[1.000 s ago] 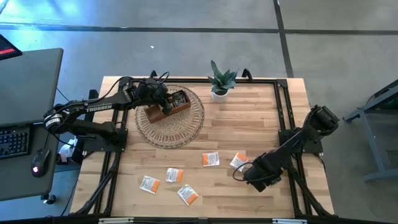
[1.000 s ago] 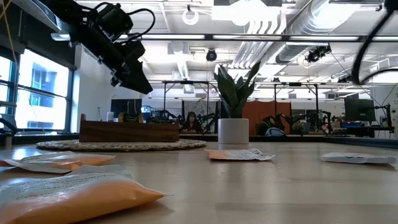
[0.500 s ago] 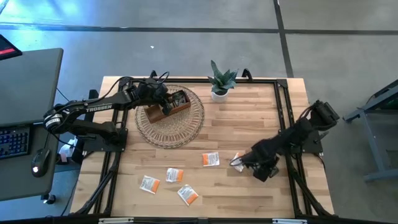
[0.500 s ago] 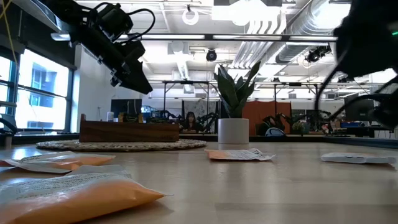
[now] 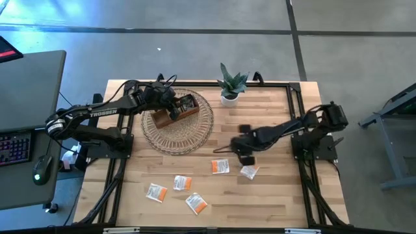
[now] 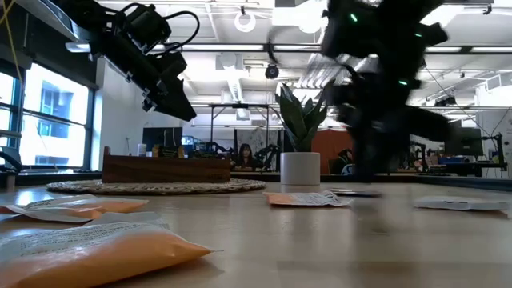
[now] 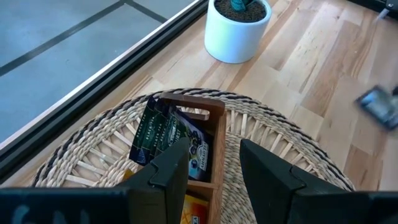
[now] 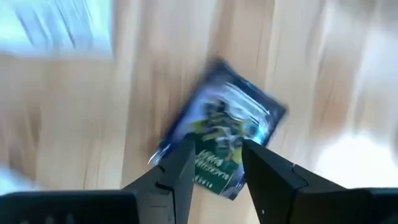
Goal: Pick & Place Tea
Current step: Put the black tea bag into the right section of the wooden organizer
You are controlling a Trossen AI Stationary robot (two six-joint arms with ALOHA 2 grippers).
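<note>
My right gripper (image 5: pixel 238 147) is part open and hangs low over the middle of the table; it is blurred in the low view (image 6: pixel 376 120). A dark tea sachet with a green label (image 8: pixel 224 134) is carried along at its fingertips (image 5: pixel 222 150) (image 6: pixel 356 192). Several orange-and-white sachets (image 5: pixel 220 166) (image 5: pixel 249 171) (image 5: pixel 182 182) lie flat toward the near edge. My left gripper (image 5: pixel 174 109) is open and empty above the brown wooden tray (image 7: pixel 211 111). The tray holds dark sachets (image 7: pixel 155 134) standing on edge.
The tray stands on a round wicker mat (image 5: pixel 188 133) at the far left. A small potted plant (image 5: pixel 231 84) stands at the far edge. Black frame rails run along both sides of the table (image 5: pixel 302 162). Bare wood lies between the mat and my right arm.
My right gripper has swept fast from the near right of the table, beside an orange sachet, toward the far left, to the table's middle. A dark sachet now moves along with it where none showed before. That orange sachet has stayed where it was.
</note>
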